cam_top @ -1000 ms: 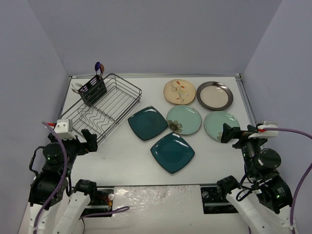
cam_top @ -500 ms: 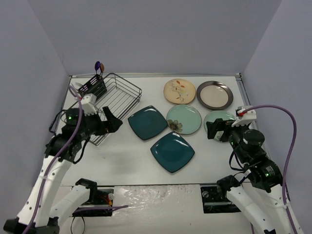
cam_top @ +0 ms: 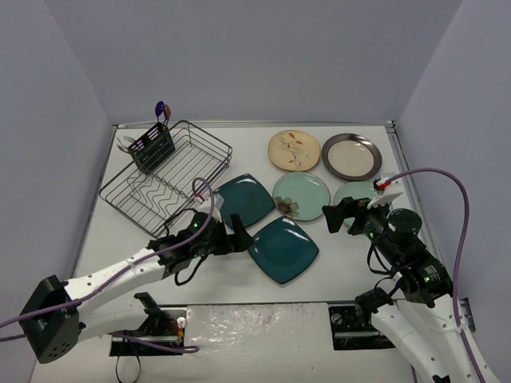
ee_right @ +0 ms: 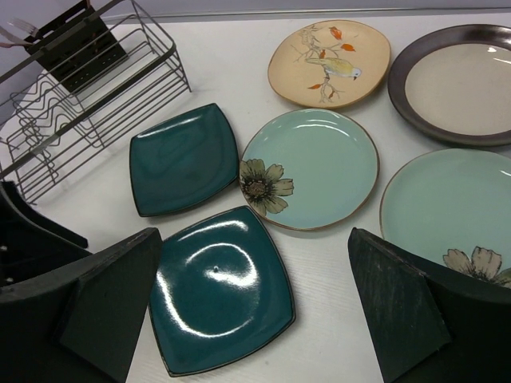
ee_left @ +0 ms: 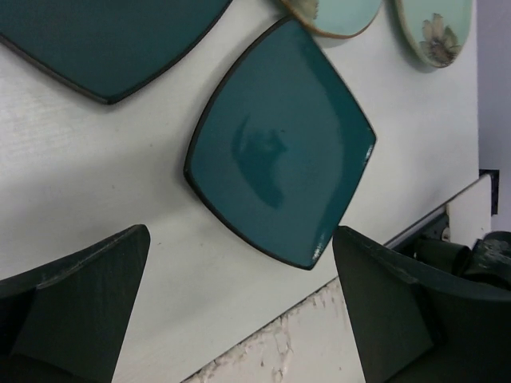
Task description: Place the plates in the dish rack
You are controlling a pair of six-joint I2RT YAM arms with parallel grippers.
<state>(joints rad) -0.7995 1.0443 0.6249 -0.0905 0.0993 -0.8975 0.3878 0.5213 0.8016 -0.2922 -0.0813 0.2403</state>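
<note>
Six plates lie flat on the table. The near teal square plate [cam_top: 283, 250] also shows in the left wrist view [ee_left: 279, 159] and the right wrist view [ee_right: 219, 291]. The far teal square plate [cam_top: 242, 200] lies behind it. Also there: a mint flowered plate [cam_top: 302, 195], a second mint plate [cam_top: 361, 194] partly hidden, a cream floral plate [cam_top: 294, 149] and a beige dark-rimmed plate [cam_top: 351, 155]. The black wire dish rack [cam_top: 168, 175] holds no plates. My left gripper [cam_top: 235, 239] is open, low, just left of the near teal plate. My right gripper [cam_top: 339, 217] is open, above the table right of it.
A dark cutlery holder [cam_top: 152, 150] with utensils stands at the rack's far left corner. The table's front edge [ee_left: 319, 319] runs just below the near teal plate. Grey walls enclose the table on three sides.
My left arm has swung from beside the rack down and right to the near teal plate's left edge. My right gripper has moved a little left and lower.
</note>
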